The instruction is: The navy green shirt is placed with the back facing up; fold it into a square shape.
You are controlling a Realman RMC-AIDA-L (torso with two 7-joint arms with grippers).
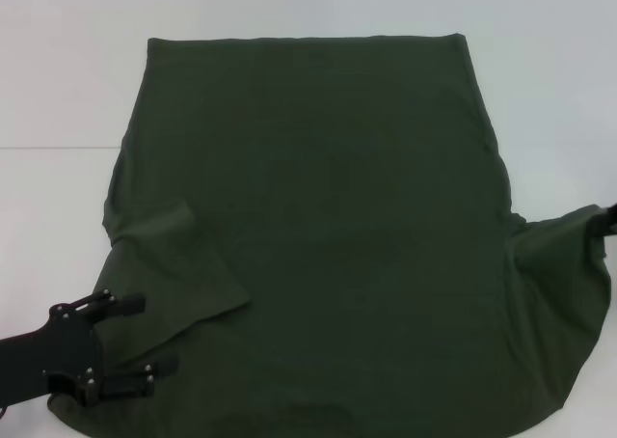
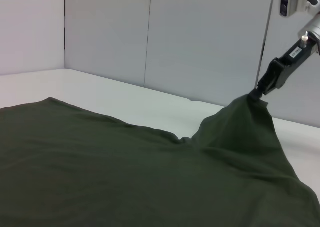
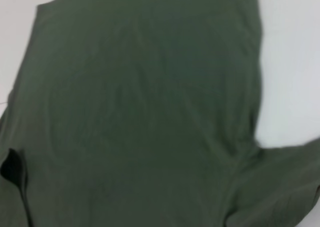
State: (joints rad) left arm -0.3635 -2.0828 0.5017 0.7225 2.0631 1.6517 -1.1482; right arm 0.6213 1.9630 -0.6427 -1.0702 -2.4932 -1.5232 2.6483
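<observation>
A white counter (image 1: 58, 91) runs back to pale grey wall panels (image 2: 200, 42), and the navy green shirt (image 1: 318, 235) covers most of its middle.

The right end effector (image 2: 259, 93) is raised above the counter at the robot's right edge, its dark fingers pressed together on a pinch of the shirt's right sleeve. In the left wrist view the cloth rises from the counter in a tented peak to that pinch. In the head view only a sliver of this end effector shows at the right border, where the sleeve (image 1: 564, 284) bulges outward.

The left end effector (image 1: 130, 337) sits low at the near left corner, its two black fingers spread apart and pointing inward over the shirt's left sleeve (image 1: 178, 264). The upper finger lies at the cloth's edge and the lower one over the fabric; whether they touch it cannot be told.

The shirt lies plain side up, its straight edge on the far side, body flat with light wrinkles. The left sleeve lies folded inward on the body.
</observation>
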